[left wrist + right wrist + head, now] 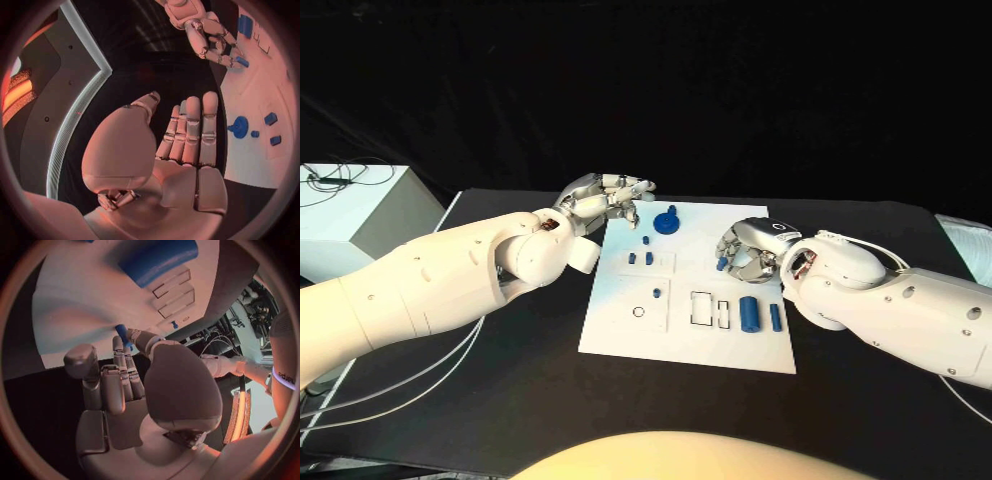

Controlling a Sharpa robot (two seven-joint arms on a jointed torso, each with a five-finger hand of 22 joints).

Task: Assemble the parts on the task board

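Right hand (750,250) pinches small blue part (723,264) over task board (625,330); left hand (606,197) released, fingers apart.

You see a flat white task board (625,330) carrying small blue plastic parts (750,313), on a matte black worktop (516,400); both silver hands have white arms.

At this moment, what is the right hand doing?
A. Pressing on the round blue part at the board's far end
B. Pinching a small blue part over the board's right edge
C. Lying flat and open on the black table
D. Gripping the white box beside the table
B. The right hand holds a small blue part at its fingertips above the right edge of the task board; the right wrist view shows the same part pinched there.
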